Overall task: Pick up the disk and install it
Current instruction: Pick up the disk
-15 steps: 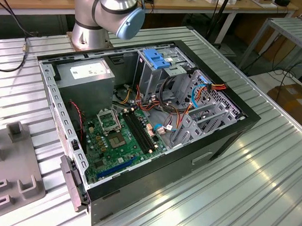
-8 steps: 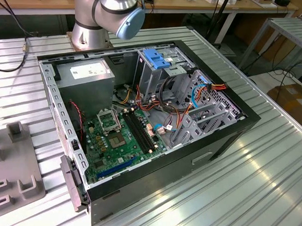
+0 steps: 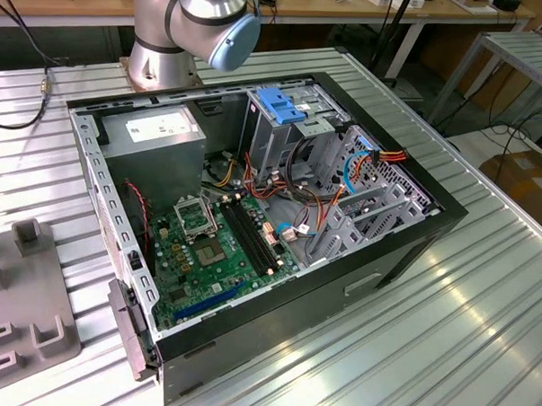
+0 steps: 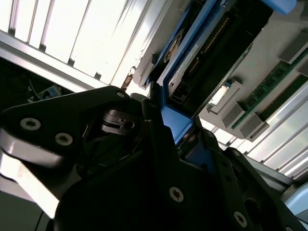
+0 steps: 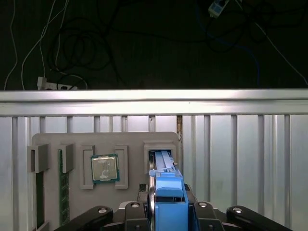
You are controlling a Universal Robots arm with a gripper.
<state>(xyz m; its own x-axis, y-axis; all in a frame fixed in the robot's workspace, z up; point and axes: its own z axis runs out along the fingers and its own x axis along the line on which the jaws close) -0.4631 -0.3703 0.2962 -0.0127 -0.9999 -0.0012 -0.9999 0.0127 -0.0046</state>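
The disk [image 5: 168, 192] stands on edge between my gripper's [image 5: 169, 199] black fingers, its bright blue side rail facing the first wrist view. In the second wrist view the disk's [image 4: 211, 53] dark body and connector edge show beyond the blue rail, with the gripper [image 4: 175, 130] closed around it. The disk's far end sits at the slot of a grey holder tray [image 5: 130, 139]; I cannot tell whether it still rests in that slot. The open computer case [image 3: 404, 236] lies on the table, with a metal drive cage [image 3: 274, 136] at its back.
The tray also holds a processor chip [image 5: 105, 168] and green memory sticks [image 5: 60, 187]. In the case are a motherboard [image 3: 215, 245], a grey power-supply box [image 3: 157, 131], loose cables [image 3: 372, 162] and a blue latch [image 3: 282, 105]. The arm's base [image 3: 198, 29] stands behind the case.
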